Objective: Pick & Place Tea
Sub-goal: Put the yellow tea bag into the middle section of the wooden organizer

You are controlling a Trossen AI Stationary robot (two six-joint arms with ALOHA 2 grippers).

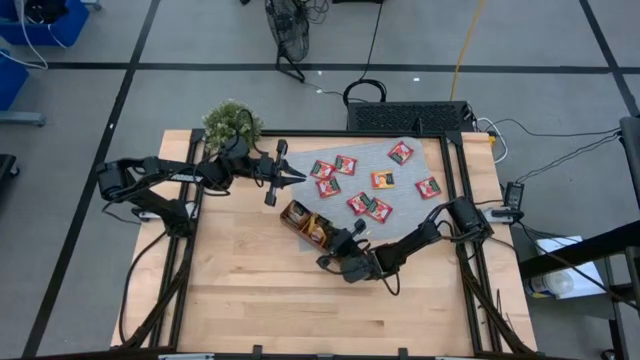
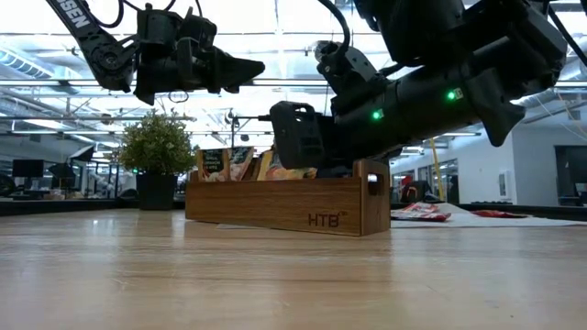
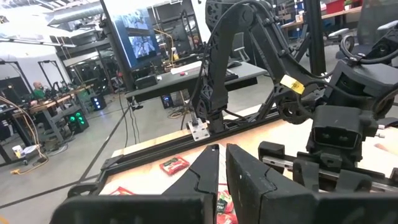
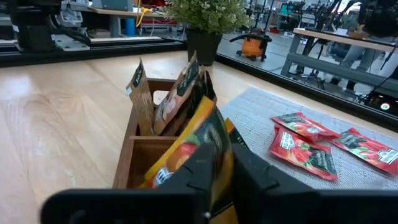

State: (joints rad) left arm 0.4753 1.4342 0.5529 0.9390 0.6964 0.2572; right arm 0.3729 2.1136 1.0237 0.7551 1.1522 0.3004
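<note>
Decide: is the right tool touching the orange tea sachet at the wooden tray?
Touching. The right wrist view shows the right tool with its fingers pinching the orange sachet over the tray.

"HTB" mark on the wooden tray (image 2: 275, 203) front; sachet labels too small to read

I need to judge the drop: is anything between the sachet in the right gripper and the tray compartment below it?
Nothing visible: the right gripper holds the orange sachet directly over the tray.

Tea sachets (image 2: 240, 165) stand upright in the wooden tray (image 2: 284, 203).
</note>
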